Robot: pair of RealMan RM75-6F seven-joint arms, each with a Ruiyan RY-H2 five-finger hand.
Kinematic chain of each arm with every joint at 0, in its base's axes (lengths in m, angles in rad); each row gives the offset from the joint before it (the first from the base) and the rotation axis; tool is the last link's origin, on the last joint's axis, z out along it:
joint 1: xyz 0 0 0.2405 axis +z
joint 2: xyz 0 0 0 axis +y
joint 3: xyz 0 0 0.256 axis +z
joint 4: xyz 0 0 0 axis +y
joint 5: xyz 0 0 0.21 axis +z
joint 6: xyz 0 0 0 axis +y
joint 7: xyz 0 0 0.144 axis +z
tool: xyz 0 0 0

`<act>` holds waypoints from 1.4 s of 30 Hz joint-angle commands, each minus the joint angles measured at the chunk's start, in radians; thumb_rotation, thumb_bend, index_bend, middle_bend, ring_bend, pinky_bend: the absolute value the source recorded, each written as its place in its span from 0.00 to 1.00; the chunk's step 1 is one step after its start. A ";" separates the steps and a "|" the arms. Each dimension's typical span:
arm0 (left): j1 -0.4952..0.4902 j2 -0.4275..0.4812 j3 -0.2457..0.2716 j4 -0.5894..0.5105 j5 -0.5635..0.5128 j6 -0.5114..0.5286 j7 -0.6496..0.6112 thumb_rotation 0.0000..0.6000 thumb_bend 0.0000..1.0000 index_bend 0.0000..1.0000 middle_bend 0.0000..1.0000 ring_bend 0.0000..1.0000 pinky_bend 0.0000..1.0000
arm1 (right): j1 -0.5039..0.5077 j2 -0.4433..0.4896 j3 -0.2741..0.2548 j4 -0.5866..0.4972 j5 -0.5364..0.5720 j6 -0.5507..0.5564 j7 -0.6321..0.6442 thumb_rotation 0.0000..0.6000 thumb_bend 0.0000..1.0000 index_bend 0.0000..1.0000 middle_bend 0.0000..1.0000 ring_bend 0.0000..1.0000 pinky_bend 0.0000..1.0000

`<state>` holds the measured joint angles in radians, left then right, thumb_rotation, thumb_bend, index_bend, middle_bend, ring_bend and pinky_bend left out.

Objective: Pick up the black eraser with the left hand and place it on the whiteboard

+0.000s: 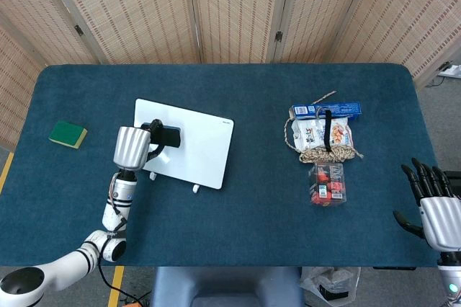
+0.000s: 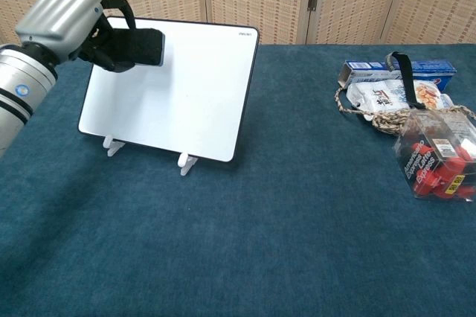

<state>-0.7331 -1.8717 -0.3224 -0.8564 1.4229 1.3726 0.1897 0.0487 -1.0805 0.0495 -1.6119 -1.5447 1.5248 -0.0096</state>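
Head view
Black eraser (image 1: pixel 171 135): a small dark block with a flat rectangular face, gripped in the fingers of the left hand (image 1: pixel 134 148), seen over the upper left part of the whiteboard (image 1: pixel 198 147).
Left hand: silver-backed, curled around the eraser, at the board's left edge.
Whiteboard: white panel with a thin dark frame, propped on two small white feet, on the left half of the blue bench (image 1: pixel 245 199).
Right hand (image 1: pixel 435 210): at the bench's far right edge, dark fingers spread apart, holding nothing.
Green sponge (image 1: pixel 68 134): lies alone on the bench, well to the left of the board.
Snack pile (image 1: pixel 323 134): a blue box, a printed bag and a coil of braided cord with a black strap, on the right side, well apart from the board.
Clear box (image 1: pixel 328 183): just in front of the pile, red packets inside.

Chest view
Black eraser (image 2: pixel 141 47): matte black, held level in front of the whiteboard's (image 2: pixel 186 94) top left corner; whether it touches the surface cannot be told.
Left hand (image 2: pixel 71 19): ribbed silver back toward the camera, dark fingers wrapped over the eraser.
Whiteboard: tilted back on its feet, its face bare white.
Clear box (image 2: pixel 435 157): at the right, red packets visible through its walls.
Snack pile (image 2: pixel 390 90): behind the clear box, touching it.
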 commanded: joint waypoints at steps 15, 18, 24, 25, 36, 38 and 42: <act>-0.066 -0.088 0.019 0.128 -0.018 -0.049 -0.031 1.00 0.26 0.54 1.00 1.00 1.00 | -0.007 0.004 -0.003 0.002 -0.008 0.010 0.013 1.00 0.27 0.00 0.00 0.00 0.00; -0.069 -0.095 0.020 0.141 -0.024 -0.055 -0.043 1.00 0.26 0.43 1.00 1.00 1.00 | -0.007 0.004 -0.003 0.002 -0.008 0.011 0.014 1.00 0.27 0.00 0.00 0.00 0.00; -0.072 -0.110 0.021 0.166 -0.025 -0.036 -0.058 1.00 0.26 0.29 1.00 1.00 1.00 | -0.007 0.002 -0.004 0.000 -0.009 0.009 0.006 1.00 0.27 0.00 0.00 0.00 0.00; -0.073 -0.111 0.021 0.167 -0.024 -0.030 -0.062 1.00 0.25 0.28 1.00 1.00 1.00 | -0.008 0.002 -0.004 0.000 -0.008 0.009 0.006 1.00 0.27 0.00 0.00 0.00 0.00; 0.000 -0.036 0.073 0.008 -0.007 0.024 -0.013 1.00 0.25 0.24 1.00 1.00 1.00 | -0.011 0.001 0.001 0.000 -0.001 0.013 0.002 1.00 0.27 0.00 0.00 0.00 0.00; 0.053 0.032 0.115 -0.109 0.014 0.058 0.020 1.00 0.25 0.24 1.00 1.00 1.00 | -0.011 0.000 0.000 0.000 -0.002 0.013 -0.001 1.00 0.27 0.00 0.00 0.00 0.00; 0.194 0.251 0.231 -0.427 0.024 0.093 0.151 1.00 0.24 0.19 1.00 0.97 1.00 | -0.014 -0.004 -0.001 -0.002 -0.008 0.021 -0.013 1.00 0.27 0.00 0.00 0.00 0.00</act>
<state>-0.6683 -1.8078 -0.1975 -1.0283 1.4298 1.4205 0.2259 0.0355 -1.0840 0.0487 -1.6140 -1.5520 1.5451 -0.0217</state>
